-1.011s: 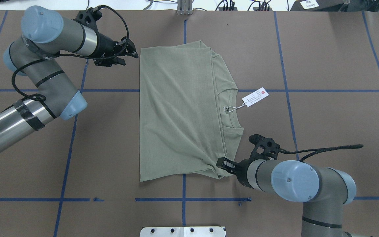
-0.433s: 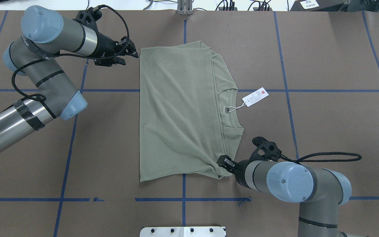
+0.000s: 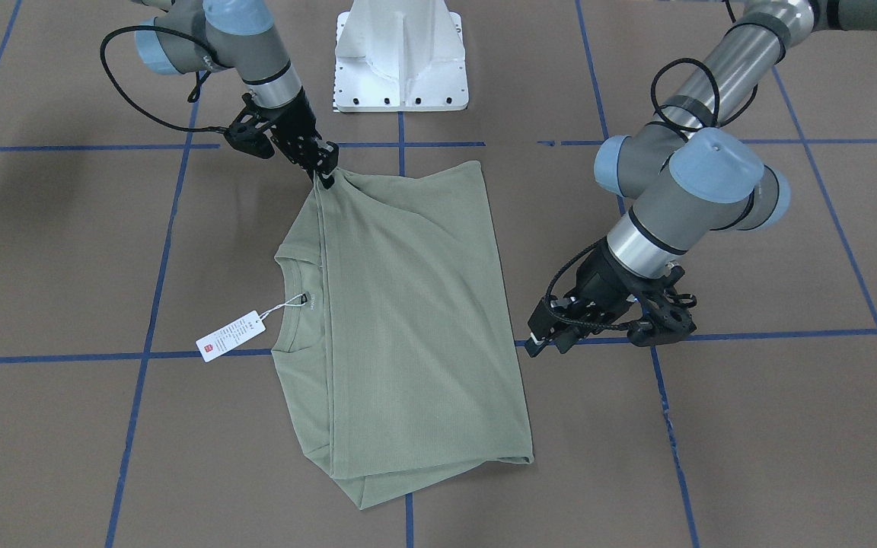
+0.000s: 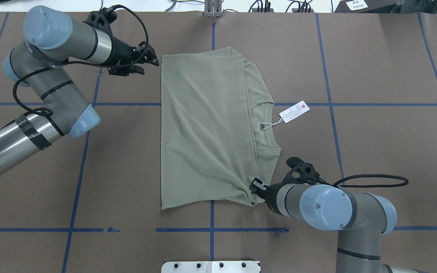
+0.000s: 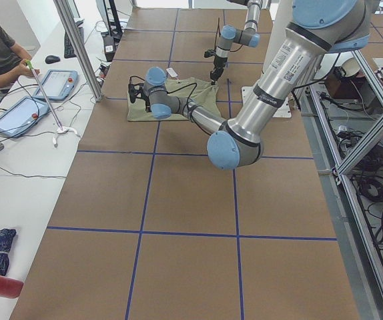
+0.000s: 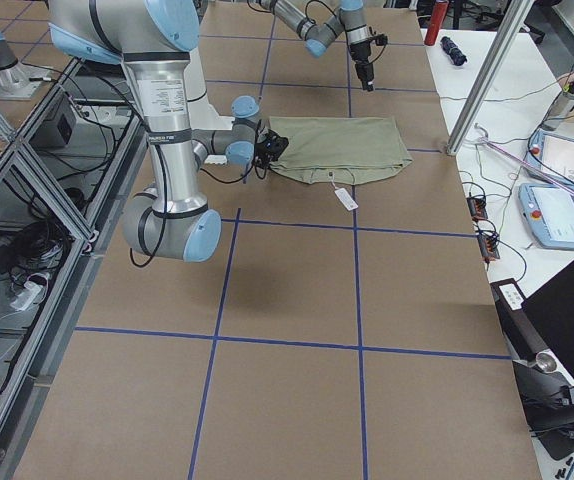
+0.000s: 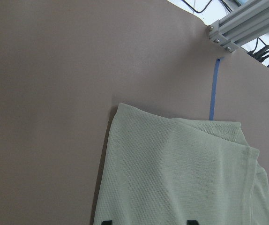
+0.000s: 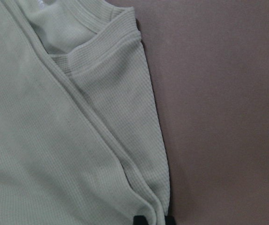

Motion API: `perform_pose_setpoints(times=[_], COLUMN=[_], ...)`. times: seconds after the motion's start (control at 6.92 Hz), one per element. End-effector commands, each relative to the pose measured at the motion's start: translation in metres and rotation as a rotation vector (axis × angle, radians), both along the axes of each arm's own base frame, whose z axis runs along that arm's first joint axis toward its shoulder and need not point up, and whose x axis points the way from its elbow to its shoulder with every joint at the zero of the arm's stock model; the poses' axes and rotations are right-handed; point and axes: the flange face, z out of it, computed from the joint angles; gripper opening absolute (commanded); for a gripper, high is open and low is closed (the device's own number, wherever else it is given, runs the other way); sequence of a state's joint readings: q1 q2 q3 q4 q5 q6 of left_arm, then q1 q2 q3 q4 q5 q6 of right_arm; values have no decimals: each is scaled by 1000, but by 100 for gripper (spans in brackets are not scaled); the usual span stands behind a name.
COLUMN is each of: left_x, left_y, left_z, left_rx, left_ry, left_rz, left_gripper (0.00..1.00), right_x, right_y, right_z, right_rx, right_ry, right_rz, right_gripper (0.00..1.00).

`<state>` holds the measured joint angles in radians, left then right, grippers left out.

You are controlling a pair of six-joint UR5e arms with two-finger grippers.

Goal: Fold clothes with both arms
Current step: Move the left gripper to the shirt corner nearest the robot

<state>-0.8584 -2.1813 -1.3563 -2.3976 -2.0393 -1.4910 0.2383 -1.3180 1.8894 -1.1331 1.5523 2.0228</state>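
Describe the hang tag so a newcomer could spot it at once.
On the brown table crossed by blue tape lies one folded sage-green shirt. A thin string from its round neckline leads to the hang tag, flat on the table beside the collar: a small white card with a red mark at one end.

Shirt (image 4: 203, 129) on tbl (image 4: 374, 57), tag (image 4: 294, 111) just beside.

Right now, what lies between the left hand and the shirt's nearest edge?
Nothing: only a narrow strip of bare brown table separates the left hand from the shirt, shown in the overhead view.
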Motion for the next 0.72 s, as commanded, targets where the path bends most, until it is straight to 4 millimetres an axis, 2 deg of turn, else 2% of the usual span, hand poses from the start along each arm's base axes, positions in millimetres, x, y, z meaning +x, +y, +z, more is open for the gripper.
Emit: perform_pose_setpoints(times=[0.0,0.43,0.58], left_x=[-3,-8,-15], left_y=[2,8,17], left_z=[1,2,4], left_rx=[2,5,4], left_ry=[2,5,13], left_rz=[-1,0,1], left_gripper=[61,61,61], right_x=[1,11,21], right_y=[0,0,2], right_z=[2,-11,-22], right_rx=[-1,-1,-4], right_ry=[4,-2,11], right_rz=[1,5,5], right_gripper=[0,0,0])
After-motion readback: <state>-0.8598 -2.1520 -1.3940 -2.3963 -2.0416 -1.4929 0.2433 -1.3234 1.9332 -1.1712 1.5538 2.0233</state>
